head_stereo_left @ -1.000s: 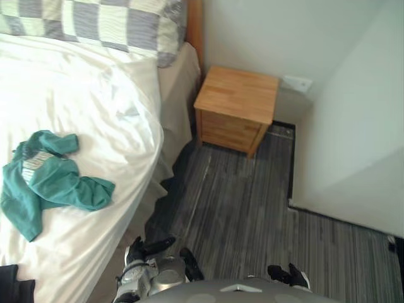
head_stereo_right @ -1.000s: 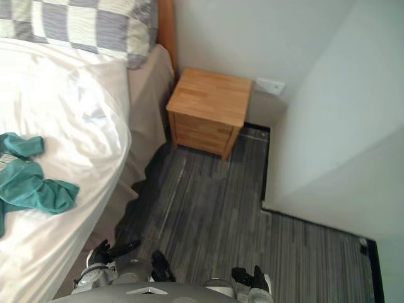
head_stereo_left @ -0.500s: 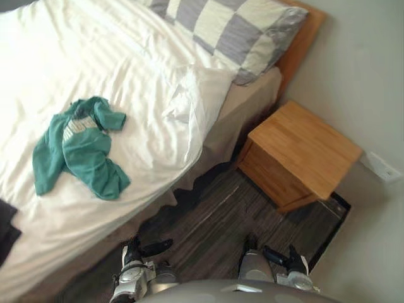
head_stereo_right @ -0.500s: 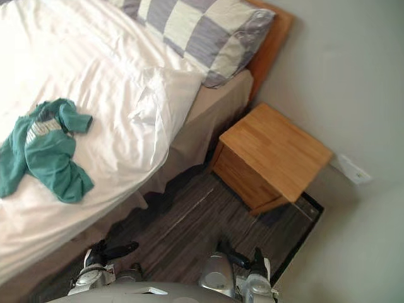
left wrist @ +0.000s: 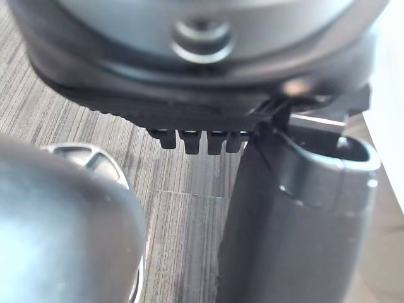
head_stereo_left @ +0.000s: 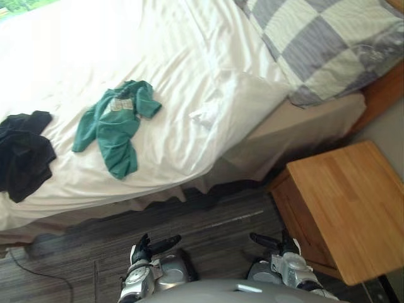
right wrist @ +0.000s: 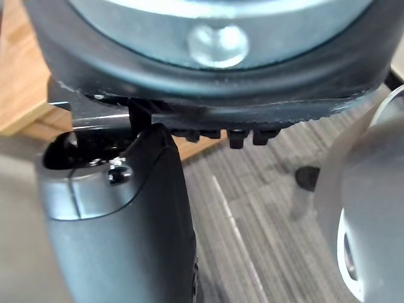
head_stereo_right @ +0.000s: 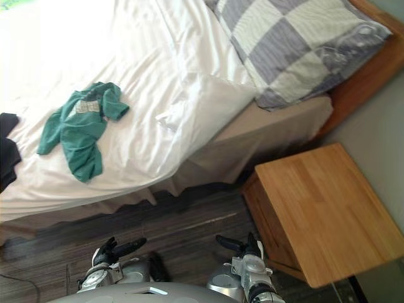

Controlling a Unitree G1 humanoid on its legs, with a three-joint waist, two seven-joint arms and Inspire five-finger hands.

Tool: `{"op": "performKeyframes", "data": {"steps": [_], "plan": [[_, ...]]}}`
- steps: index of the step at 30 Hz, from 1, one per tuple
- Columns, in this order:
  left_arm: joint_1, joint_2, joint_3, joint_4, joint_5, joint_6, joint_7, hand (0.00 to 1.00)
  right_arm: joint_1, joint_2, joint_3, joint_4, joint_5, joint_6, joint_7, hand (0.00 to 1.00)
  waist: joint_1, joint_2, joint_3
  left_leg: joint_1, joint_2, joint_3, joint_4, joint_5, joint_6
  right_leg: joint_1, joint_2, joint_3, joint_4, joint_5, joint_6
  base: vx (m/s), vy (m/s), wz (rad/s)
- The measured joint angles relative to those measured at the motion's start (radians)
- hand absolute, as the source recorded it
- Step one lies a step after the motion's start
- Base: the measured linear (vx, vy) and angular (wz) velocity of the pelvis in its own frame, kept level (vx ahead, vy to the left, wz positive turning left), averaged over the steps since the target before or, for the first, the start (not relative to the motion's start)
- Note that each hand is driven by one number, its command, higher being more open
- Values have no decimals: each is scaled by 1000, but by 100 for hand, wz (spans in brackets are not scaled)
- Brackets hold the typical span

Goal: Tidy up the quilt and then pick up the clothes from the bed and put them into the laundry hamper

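A white quilt (head_stereo_left: pixel 158 57) covers the bed, its corner (head_stereo_left: pixel 214 113) rumpled and folded back near the grey-and-cream checked pillow (head_stereo_left: pixel 328 44). On the quilt a teal garment (head_stereo_left: pixel 117 123) lies crumpled, and a black garment (head_stereo_left: pixel 25 151) lies further along by the bed's edge. My left hand (head_stereo_left: pixel 151 246) and right hand (head_stereo_left: pixel 271 243) hang low over the floor, well short of the bed, both with relaxed fingers and holding nothing. The left wrist view shows the left hand (left wrist: pixel 297 208) above striped carpet. The right hand (right wrist: pixel 120 214) appears in its own wrist view.
A wooden nightstand (head_stereo_left: pixel 350 202) stands close by my right hand, beside the wooden headboard (head_stereo_right: pixel 372 69). Beige bedding (head_stereo_left: pixel 303 120) is bared below the pillow. Dark striped carpet (head_stereo_left: pixel 208 214) runs between me and the bed's side.
The camera has swung toward the bed, so the whole picture has shifted and the black garment has come into view. The clothes lie as before. Both hands stay low.
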Motion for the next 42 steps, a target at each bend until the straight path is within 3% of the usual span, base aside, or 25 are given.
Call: {"op": "performKeyframes", "data": {"steps": [1, 4, 6, 7, 9, 11, 14, 15, 16, 17, 18, 19, 21, 23, 25, 26, 31, 34, 37, 42], "plan": [[-2, 1, 0, -1, 0, 1, -4, 100, 5, 19, -14, 0, 4, 2, 0, 100, -4, -11, -2, 28, -36, -18, -60, 27, 12, 9, -9, 2, 2, 10, 3, 206, 118, 71], [-12, 23, 16, 16, -1, 20, -11, 100, 12, 44, -34, -4, 9, 6, 0, 100, -7, -28, 1, 56, -44, -82, -140, 57, 8, 38, 79, 60, -137, 0, 2, 164, -18, 62], [-13, 25, 44, 19, 0, 33, -16, 100, 34, 59, -41, -25, 6, 5, -11, 100, -6, -47, 2, 83, -56, -107, -151, 59, 4, 75, 128, 60, -258, 56, 5, 103, -165, 55], [-12, 28, 56, 28, 1, 35, -15, 100, 47, 63, -46, -41, 3, 5, -16, 100, -9, -51, -1, 121, -65, -120, -186, 67, -12, 100, 130, 51, -250, 78, -19, 133, -97, 28], [-9, 24, 56, 36, 0, 38, -14, 100, 51, 65, -51, -50, -1, 3, -20, 100, -12, -47, -3, 180, -57, -121, -244, 89, -40, 128, 146, 51, -231, 77, -20, 150, -84, 12], [-9, 23, 51, 45, 1, 39, -15, 100, 51, 70, -69, -61, -1, 0, -21, 100, -22, -51, -1, 216, -44, -118, -268, 93, -49, 124, 147, 53, -158, 51, -21, 86, -68, 2], [-9, 34, 11, 43, 3, 41, -21, 100, 61, 92, -140, -98, 24, 0, -24, 100, -42, -56, 4, 245, -14, -118, -269, 89, -56, -40, 90, 108, 252, 3, -23, 75, -50, 6], [-12, 49, -5, 44, 9, 39, -19, 100, 73, 114, -176, -122, 62, -3, -27, 100, -53, -71, 21, 255, 4, -130, -261, 89, -58, -123, 87, 171, 388, -49, -24, 78, -95, 29], [-12, 64, -4, 46, 20, 39, -15, 100, 81, 123, -182, -129, 88, -3, -31, 100, -57, -89, 23, 256, 20, -143, -257, 89, -58, -140, 118, 226, 342, -101, -27, 127, -202, 52], [-13, 77, -2, 48, 34, 41, -8, 100, 102, 133, -202, -140, 98, -4, -44, 100, -62, -114, 19, 252, 35, -164, -257, 90, -74, -146, 154, 296, 194, -103, -26, 116, -207, 54], [-13, 82, -2, 47, 43, 39, -8, 100, 121, 139, -226, -142, 98, -11, -60, 100, -62, -136, 6, 242, 31, -177, -257, 87, -101, -140, 161, 353, 63, -58, -15, 135, -267, 66], [-24, 91, -3, 61, 47, 40, -15, 100, 134, 136, -262, -133, 98, -17, -76, 100, -68, -149, 4, 248, 32, -199, -265, 79, -128, -124, 168, 356, 10, 20, -43, 109, -188, 45], [-19, 68, 7, 76, 44, 40, -7, 100, 151, 128, -323, -140, 116, -29, -118, 100, -77, -106, -10, 251, 63, -186, -283, 96, -138, -114, 199, 353, -14, 49, 2, 164, -156, 16], [-13, 42, 18, 84, 44, 41, 3, 100, 155, 111, -397, -137, 137, -34, -170, 100, -90, -70, -23, 262, 68, -157, -306, 106, -150, -112, 213, 361, -29, 51, 0, 163, -75, -17], [-6, 19, 48, 86, 42, 41, 6, 100, 162, 96, -464, -136, 172, -33, -189, 100, -88, -50, -33, 285, 69, -119, -317, 108, -152, -101, 225, 383, -56, 68, -27, 103, -2, -42], [-3, 14, 67, 86, 41, 41, 8, 100, 163, 95, -516, -137, 202, -34, -199, 100, -88, -51, -35, 304, 66, -88, -319, 108, -152, -83, 230, 399, -82, 79, -38, 49, 13, -47], [22, 3, 135, 75, 43, 41, 2, 100, 182, 103, -651, -214, 324, -25, -256, 100, -92, -64, -59, 330, 56, -2, -322, 108, -152, -53, 231, 443, -179, 137, -28, 11, 10, -37], [41, -11, 165, 64, 83, 42, 4, 100, 234, 122, -649, -481, 325, -12, -290, 100, -113, -63, -75, 330, 50, 21, -320, 106, -153, -49, 227, 444, -192, 143, -28, -40, 8, -12], [43, -9, 159, 66, 89, 42, 2, 100, 222, 82, -650, -696, 314, -23, -321, 100, -118, -65, -84, 328, 54, 33, -311, 99, -155, -47, 230, 445, -210, 143, -27, -56, -17, -9], [43, 0, 92, 52, 128, 40, -4, 100, 119, -26, -624, -809, 219, -43, -348, 100, -120, -59, -92, 329, 64, 32, -312, 97, -158, -46, 238, 443, -211, 153, -11, -88, -21, 2]]}}
